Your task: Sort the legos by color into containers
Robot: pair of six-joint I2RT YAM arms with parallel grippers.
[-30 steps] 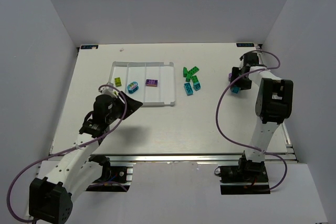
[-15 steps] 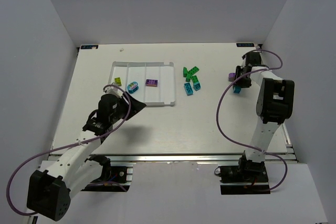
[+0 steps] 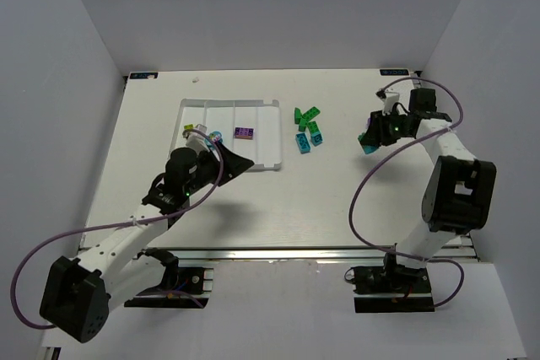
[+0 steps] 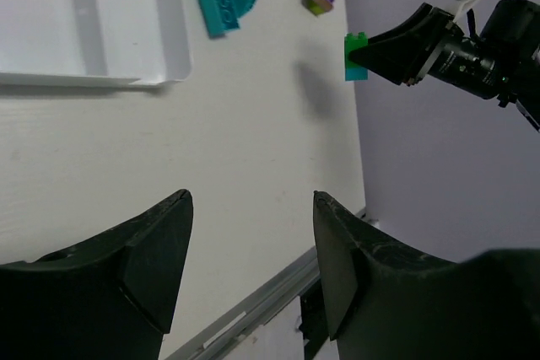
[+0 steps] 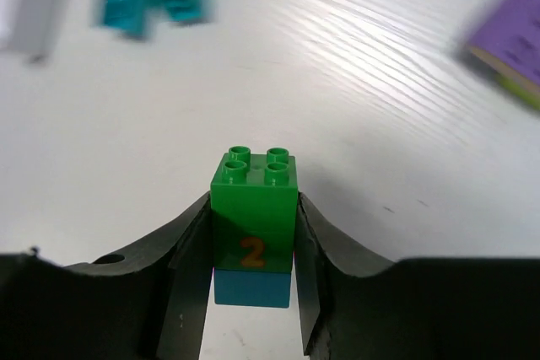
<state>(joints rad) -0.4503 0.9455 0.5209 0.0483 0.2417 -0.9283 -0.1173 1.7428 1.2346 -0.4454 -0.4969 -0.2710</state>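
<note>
The right gripper point(image 5: 253, 246) pinches a green-and-teal brick stack point(image 5: 253, 208) between its fingers, well right of the white tray point(image 3: 267, 134). The left gripper point(image 4: 251, 208) hangs over the tray's near edge, jaws apart, empty; loose legos point(image 3: 307, 128) lie just right of the tray

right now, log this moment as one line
right pincer: shut on green-teal lego stack, held aloft | left pincer: open, empty, near tray
</note>
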